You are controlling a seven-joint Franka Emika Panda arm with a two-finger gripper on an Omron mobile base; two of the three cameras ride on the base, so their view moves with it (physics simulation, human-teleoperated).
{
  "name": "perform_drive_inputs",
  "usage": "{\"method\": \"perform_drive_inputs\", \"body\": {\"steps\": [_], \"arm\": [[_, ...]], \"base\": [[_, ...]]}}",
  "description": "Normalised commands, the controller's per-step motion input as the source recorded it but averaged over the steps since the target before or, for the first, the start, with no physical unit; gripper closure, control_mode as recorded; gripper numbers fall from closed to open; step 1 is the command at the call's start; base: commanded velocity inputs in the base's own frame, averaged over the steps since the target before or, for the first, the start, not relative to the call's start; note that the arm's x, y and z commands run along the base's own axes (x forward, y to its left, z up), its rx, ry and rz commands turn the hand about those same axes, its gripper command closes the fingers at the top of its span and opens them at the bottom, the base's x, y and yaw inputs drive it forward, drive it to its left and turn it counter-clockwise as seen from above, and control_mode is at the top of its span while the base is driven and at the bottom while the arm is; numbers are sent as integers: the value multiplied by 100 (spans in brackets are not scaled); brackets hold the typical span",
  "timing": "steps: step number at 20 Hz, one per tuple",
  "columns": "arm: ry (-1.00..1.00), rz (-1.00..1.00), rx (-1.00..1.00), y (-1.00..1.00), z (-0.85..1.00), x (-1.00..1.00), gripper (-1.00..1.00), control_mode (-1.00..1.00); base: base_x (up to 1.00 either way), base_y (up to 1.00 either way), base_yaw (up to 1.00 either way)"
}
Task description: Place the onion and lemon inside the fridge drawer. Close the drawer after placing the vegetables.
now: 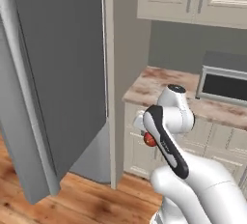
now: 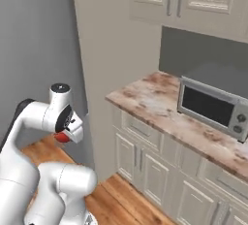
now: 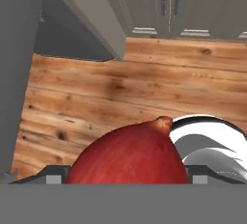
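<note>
- Between my jaws, low at the bottom of the hand view, sits the onion (image 3: 129,155), a glossy round red ball with a small pointed tip; my gripper (image 3: 126,172) is clamped on it, the fingers spread wide around its girth.
- From the base views I see the same red ball (image 1: 149,140) tucked under my white wrist, hanging in the air above the wooden plank floor (image 3: 144,88), beside the tall grey fridge door (image 1: 53,73) that stands swung open.
- First risk, as I judge it: the ball is smooth and round, and I hold it at the widest part. A quick swing toward the fridge could let it roll out of the pads and drop to the floor.
- Second risk: the open door is hinged beside the pale beige side panel (image 1: 116,73), and the way in is round the door's far side. My elbow or forearm could strike the door's edge as I turn.
- Third risk: I cannot see the fridge drawer from here, so I cannot tell whether it stands pulled out. Lowering the onion blind could set it on a shelf instead.
- The lemon is not something I can locate now; fetching it comes after.
- The silver microwave (image 2: 210,107) on the marbled brown countertop (image 2: 150,100) stands well apart from my path.
</note>
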Motion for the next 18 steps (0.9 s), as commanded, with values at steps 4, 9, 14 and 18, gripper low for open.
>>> {"method": "perform_drive_inputs", "body": {"steps": [4,9,14,18], "arm": [[0,0,0,0,0,0,100,100],[0,0,0,0,0,0,100,100],[0,0,0,0,0,0,100,100],[0,0,0,0,0,0,100,100]], "base": [[-23,-65,67],[28,-78,63],[22,-52,67],[-1,0,81]]}}
